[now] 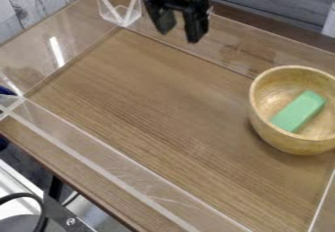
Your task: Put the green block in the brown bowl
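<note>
The small mint-green rectangular block [301,111] lies inside the round light tan wooden bowl [267,87] at the right, so the task looks finished. The black gripper [178,22] hangs empty, fingers spread apart, well apart from it; I judge only parking remains.

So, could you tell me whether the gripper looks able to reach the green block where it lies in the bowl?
Probably yes. The green block lies uncovered in the brown bowl, open from above. The gripper hangs open near the far wall, and only bare table lies between them.
</note>
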